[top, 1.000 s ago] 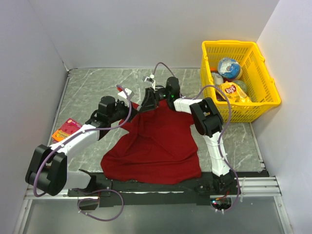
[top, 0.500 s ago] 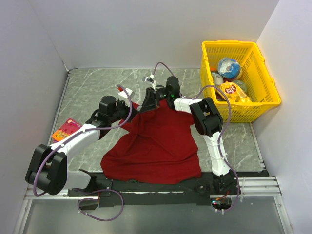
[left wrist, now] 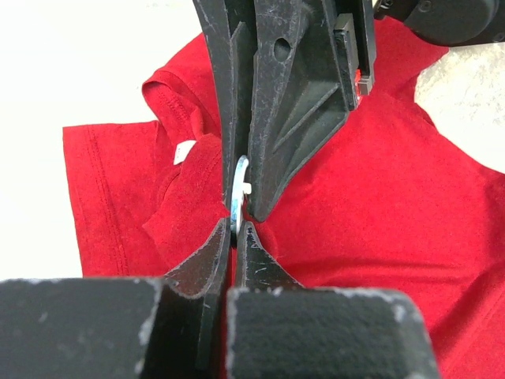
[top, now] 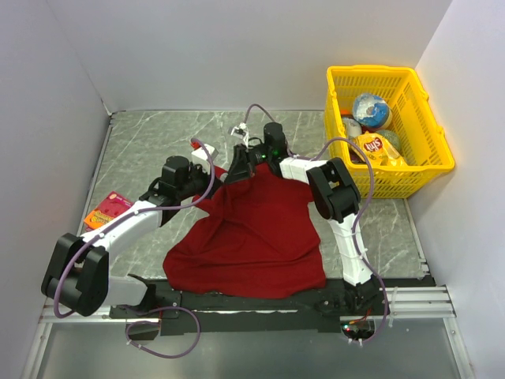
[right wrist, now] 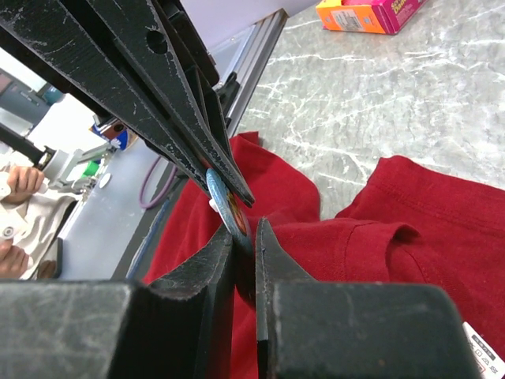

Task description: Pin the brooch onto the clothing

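Since your left claw [left wrist: 234, 228] pinched the dark-red T-shirt [left wrist: 379, 197] and your right claw [right wrist: 243, 230] held the tiny round whitish brooch [left wrist: 241, 181] at the shirt's twelve o'clock edge, a tug could have dropped it.

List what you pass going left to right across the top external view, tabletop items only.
orange-and-pink packet → dark-red T-shirt → yellow basket. Arms and grippers are left out because they overlap the shirt.
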{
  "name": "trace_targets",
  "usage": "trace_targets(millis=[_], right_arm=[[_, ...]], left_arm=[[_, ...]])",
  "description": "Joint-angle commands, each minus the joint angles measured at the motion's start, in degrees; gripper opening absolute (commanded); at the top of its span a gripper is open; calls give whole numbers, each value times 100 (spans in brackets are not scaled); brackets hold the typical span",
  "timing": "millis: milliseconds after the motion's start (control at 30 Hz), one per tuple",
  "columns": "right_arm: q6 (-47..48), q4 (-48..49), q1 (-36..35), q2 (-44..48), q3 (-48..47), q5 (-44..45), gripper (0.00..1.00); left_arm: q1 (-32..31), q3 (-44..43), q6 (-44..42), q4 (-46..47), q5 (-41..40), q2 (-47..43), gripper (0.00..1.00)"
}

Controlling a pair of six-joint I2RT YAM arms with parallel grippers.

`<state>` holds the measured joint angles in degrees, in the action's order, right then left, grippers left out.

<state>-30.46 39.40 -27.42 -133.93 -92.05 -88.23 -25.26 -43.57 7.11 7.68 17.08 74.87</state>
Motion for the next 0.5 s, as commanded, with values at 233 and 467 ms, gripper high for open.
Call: trace_targets(millis=[233,467], right_arm=[[-48,-81,35,490,178,1852,0],[-154,-11,44,614,319,2170,0]], left_arm=[[-322,-2,9,198,542,-324,1],[-340,129,44,242,419,-482,1]])
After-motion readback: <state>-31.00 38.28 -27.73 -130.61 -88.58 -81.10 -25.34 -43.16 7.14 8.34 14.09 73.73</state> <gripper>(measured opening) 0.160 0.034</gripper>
